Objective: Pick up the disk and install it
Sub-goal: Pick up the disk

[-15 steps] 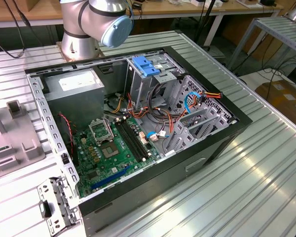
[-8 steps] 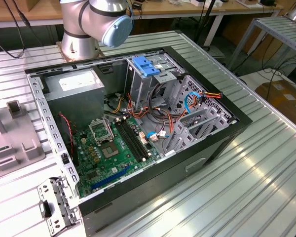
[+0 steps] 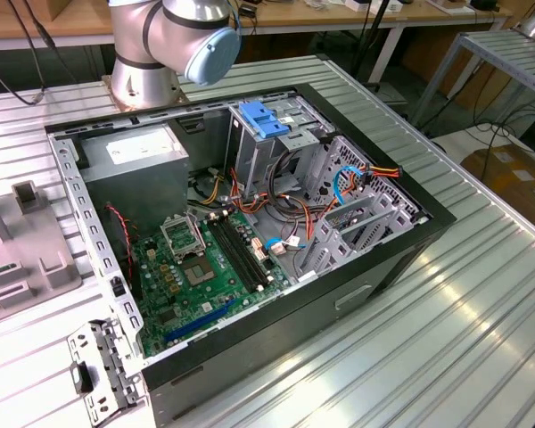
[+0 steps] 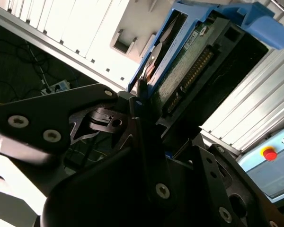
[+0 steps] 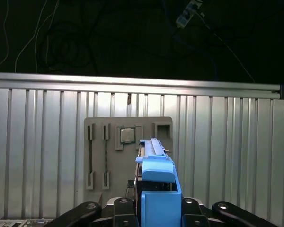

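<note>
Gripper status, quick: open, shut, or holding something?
Gripper: shut, holding the disk on edge, as seen in the first wrist view.

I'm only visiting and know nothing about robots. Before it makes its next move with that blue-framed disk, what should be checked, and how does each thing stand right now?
1. The claw is shut on the disk: ok.
2. The disk is off the grey holder tray: ok, it seems to hang above it in the first wrist view.
3. The disk sits straight in the grip: cannot tell.
4. The computer case is open: ok.
5. The metal drive cage has a free slot: cannot tell.
6. The loose cables are away from the cage: not ok, orange wires lie right beside it.
</note>
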